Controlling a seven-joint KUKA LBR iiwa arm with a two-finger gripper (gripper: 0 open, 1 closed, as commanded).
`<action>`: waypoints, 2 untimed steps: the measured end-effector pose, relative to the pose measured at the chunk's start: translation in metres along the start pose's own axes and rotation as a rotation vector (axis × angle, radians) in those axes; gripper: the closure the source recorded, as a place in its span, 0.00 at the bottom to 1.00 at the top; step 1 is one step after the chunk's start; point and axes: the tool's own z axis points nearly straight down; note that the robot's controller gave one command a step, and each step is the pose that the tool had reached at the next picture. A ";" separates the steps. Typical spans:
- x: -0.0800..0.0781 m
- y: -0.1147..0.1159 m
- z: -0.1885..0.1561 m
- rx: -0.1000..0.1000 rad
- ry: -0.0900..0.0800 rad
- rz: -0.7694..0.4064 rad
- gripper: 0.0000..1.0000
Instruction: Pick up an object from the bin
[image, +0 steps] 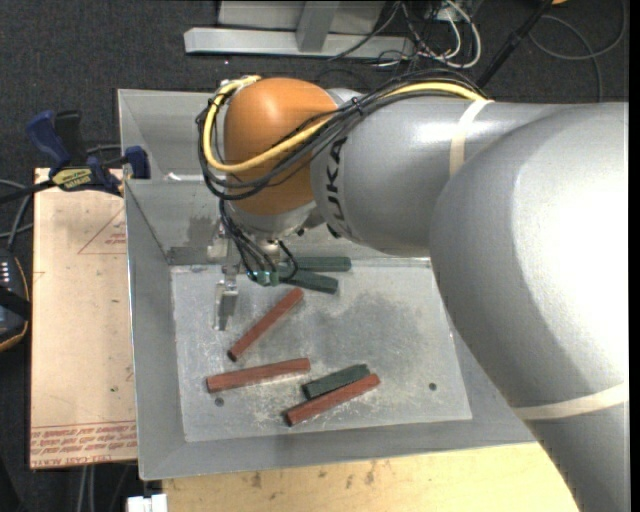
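My gripper (225, 312) hangs below the orange wrist cover, low over the bin's floor in its left part. Just to its right a red-brown bar (265, 323) lies on a slant, its lower end nearest the gripper and apart from it. Two dark green bars (322, 265) (316, 284) lie side by side right of the gripper's body, partly hidden under the wrist. A second red-brown bar (258, 374) rests almost level on the floor below the gripper.
Near the bin's front a third red-brown bar (332, 399) lies against another dark green bar (336, 380). The arm's large grey body covers the bin's right side and back wall. Bare floor lies at the right middle.
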 end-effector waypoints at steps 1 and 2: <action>-0.002 -0.001 -0.005 -0.001 -0.008 0.002 0.00; 0.024 -0.005 0.024 -0.002 -0.018 -0.116 0.00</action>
